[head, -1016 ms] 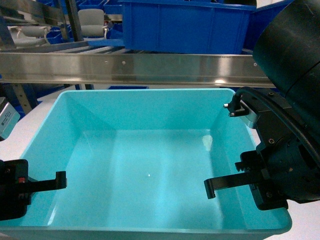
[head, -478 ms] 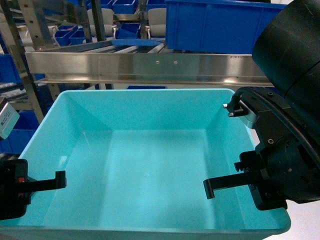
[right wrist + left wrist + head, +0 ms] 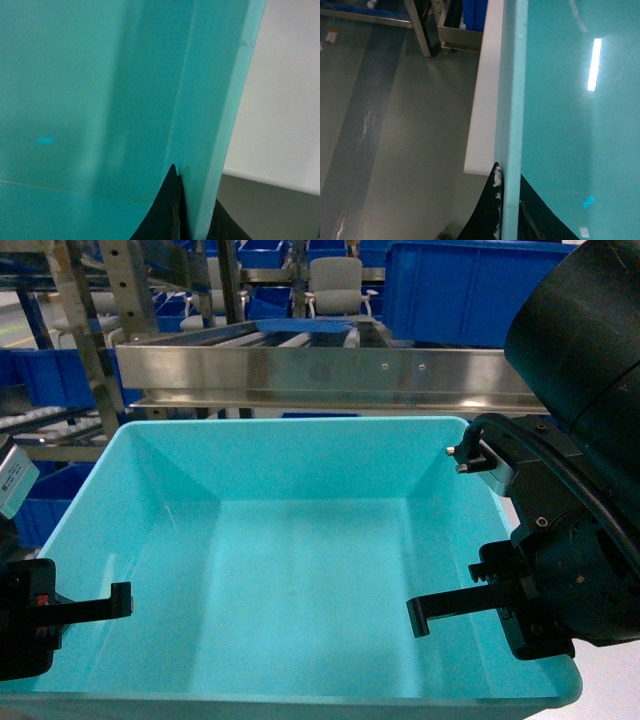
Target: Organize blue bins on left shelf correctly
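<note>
Turquoise bin (image 3: 300,580) carried two-handed: left claw (image 3: 95,608) clamped on left wall, right claw (image 3: 450,610) clamped on right wall, keeping it level facing the steel shelf (image 3: 330,375).

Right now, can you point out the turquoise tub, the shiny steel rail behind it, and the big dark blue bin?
turquoise tub (image 3: 300,590): head view, inner floor.
steel rail (image 3: 330,375): head view, flat front face.
dark blue bin (image 3: 470,295): head view, front wall.

Our left gripper (image 3: 70,615) clamps the near-left wall; our right gripper (image 3: 470,615) clamps the near-right wall.
</note>
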